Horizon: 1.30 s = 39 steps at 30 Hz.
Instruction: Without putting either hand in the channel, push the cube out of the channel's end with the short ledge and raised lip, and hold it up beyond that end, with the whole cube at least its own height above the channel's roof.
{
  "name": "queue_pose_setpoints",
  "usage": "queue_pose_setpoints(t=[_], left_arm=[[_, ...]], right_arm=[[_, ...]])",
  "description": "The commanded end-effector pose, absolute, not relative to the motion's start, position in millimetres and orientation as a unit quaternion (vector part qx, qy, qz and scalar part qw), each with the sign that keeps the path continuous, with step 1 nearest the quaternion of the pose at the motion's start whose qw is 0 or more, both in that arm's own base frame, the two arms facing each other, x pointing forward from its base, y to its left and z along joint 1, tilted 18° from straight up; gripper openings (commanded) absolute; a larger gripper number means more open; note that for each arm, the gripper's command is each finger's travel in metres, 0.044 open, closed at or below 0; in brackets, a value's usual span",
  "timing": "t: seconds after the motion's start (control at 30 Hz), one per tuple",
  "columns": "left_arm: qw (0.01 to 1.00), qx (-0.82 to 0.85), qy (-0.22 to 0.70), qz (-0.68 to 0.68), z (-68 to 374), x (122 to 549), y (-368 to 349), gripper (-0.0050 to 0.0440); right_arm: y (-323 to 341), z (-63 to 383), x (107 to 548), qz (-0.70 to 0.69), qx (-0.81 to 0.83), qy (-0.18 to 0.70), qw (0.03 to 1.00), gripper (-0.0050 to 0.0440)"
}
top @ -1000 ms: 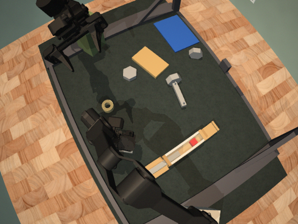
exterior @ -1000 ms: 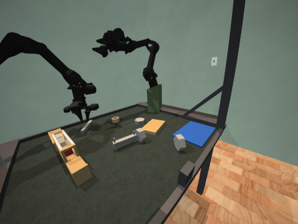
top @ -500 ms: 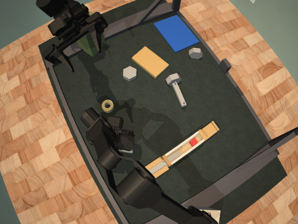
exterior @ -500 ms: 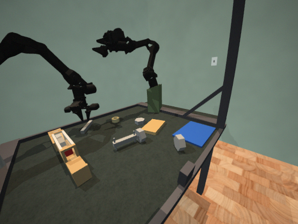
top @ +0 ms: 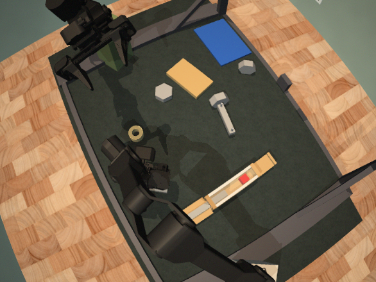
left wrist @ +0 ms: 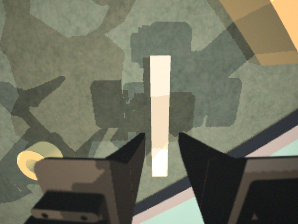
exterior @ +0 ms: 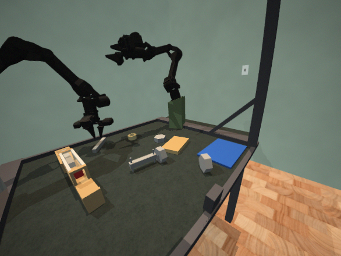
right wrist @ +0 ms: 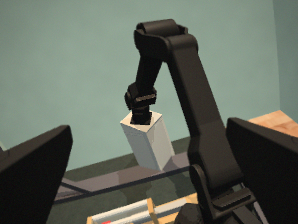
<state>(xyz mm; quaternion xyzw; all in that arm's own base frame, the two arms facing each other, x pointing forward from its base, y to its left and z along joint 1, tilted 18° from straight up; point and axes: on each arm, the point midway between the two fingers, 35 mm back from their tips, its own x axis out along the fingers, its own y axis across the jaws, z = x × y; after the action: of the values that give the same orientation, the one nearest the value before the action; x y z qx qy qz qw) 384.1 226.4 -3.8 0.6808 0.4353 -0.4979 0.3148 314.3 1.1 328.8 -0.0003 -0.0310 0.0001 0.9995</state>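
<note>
The red cube (top: pixel 244 179) sits inside the tan channel with white rails (top: pixel 231 187), towards one end; both also show in the exterior view, the cube (exterior: pixel 78 174) within the channel (exterior: pixel 75 171). A white stick (left wrist: pixel 160 115) lies flat on the dark mat beside the channel (exterior: pixel 99 144). My left gripper (left wrist: pixel 161 137) (exterior: pixel 93 128) hovers just above the stick's near end, fingers apart on either side of it, holding nothing. My right gripper (exterior: pixel 114 55) (top: pixel 106 74) is open and empty, high above the far corner.
A yellow ring (top: pixel 135 131), a white hexagonal block (top: pixel 163 92), a tan slab (top: pixel 189 77), a grey hammer-shaped piece (top: pixel 222 112), a grey hexagonal block (top: pixel 246 66) and a blue sheet (top: pixel 222 41) lie on the mat. A green post (exterior: pixel 176 112) carries the right arm.
</note>
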Motion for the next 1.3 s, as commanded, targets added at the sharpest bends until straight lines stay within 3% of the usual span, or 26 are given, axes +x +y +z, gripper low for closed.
queue_pose_setpoints(t=[0.0,1.27], left_arm=[[0.315,0.691,0.433,-0.486,9,388,228,0.0150],[0.314,0.691,0.433,-0.485,-48,394,243,0.0150]], right_arm=[[1,337,312,0.000,0.000,-0.041,0.999,0.0400],[1,337,312,0.000,0.000,-0.041,0.999,0.0400]])
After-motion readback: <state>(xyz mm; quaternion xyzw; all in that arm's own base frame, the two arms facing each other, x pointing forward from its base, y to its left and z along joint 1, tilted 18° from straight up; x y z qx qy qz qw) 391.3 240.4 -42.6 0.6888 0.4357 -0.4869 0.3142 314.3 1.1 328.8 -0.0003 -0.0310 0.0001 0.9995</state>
